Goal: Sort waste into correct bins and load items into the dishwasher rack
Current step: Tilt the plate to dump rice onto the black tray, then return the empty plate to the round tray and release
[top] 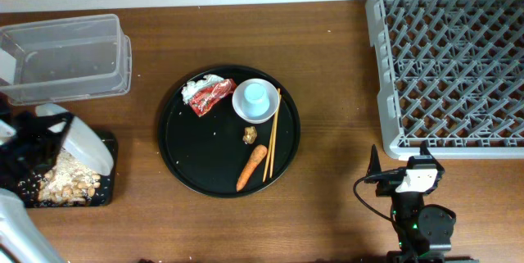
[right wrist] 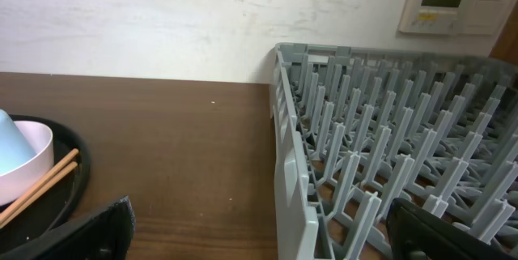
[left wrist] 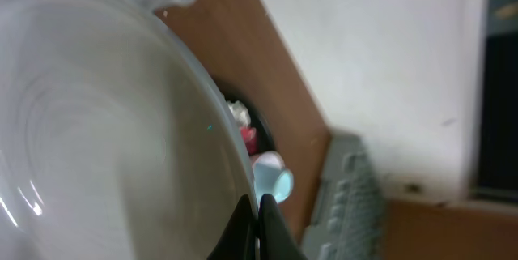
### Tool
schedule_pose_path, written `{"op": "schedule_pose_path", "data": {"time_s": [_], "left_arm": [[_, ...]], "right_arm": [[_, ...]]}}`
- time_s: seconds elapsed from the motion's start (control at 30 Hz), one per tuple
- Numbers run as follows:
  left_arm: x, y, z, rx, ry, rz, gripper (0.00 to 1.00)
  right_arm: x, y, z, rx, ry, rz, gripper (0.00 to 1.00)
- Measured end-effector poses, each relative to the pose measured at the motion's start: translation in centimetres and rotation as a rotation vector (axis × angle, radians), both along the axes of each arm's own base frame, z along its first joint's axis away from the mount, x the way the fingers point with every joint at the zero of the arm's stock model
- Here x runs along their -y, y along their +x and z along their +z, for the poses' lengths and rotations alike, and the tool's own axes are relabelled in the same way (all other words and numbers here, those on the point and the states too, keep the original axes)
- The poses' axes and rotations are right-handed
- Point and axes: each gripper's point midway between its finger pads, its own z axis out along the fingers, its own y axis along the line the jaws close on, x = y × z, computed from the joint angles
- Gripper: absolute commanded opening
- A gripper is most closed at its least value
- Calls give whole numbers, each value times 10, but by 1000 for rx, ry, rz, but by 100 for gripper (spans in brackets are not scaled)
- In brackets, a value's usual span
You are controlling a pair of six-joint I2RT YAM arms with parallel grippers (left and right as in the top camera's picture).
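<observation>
- Left wrist view only: the left hand has its dark fingers drawn narrow, pinching the rim of the white plate. The plate's smooth, glossy face, with faint concentric rings, fills most of that view.
- The overhead view places that plate left of the round black tray. It is tilted above the flat black tray, in which grainy, pale rice scraps lie.
- Right wrist view only: the right hand is spread wide and holds nothing. It hangs over the brown wood-grain desk, right of the round tray. The overhead view shows only the top of that arm.
- Near edge of the round tray: a tapered orange carrot, and beyond it a small brown lump.
- Right part of the round tray: two thin wooden chopsticks lie side by side, their far ends against the bowl.
- Far part of the round tray: the bowl is round and pinkish-white, with a light-blue cup seated in it. Just left of it lies a crumpled red wrapper with a shiny pale end.
- Right of the round tray, well apart: the grey plastic rack, with a grid base. The right wrist view shows its upright pegs in rows; overhead they appear flattened.
- Far left of the round tray: the clear tub, rectangular with rounded corners.
</observation>
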Motion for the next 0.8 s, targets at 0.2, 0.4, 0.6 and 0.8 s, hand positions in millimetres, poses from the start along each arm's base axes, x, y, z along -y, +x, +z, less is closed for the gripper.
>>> {"op": "schedule_pose_path", "data": {"time_s": [0.2,0.4,0.6,0.8], "left_arm": [[81,-8,7,-27,198,-229,0],[146,-11,-11,-86,366,-455,0],[190,-10,-41,-172,490,-625,1],[224,6,-89,-284,604,-752,1]], "right_arm": [[0,0,0,0,0,0,98],[0,0,0,0,0,0,98],[0,0,0,0,0,0,98],[0,0,0,0,0,0,98]]}}
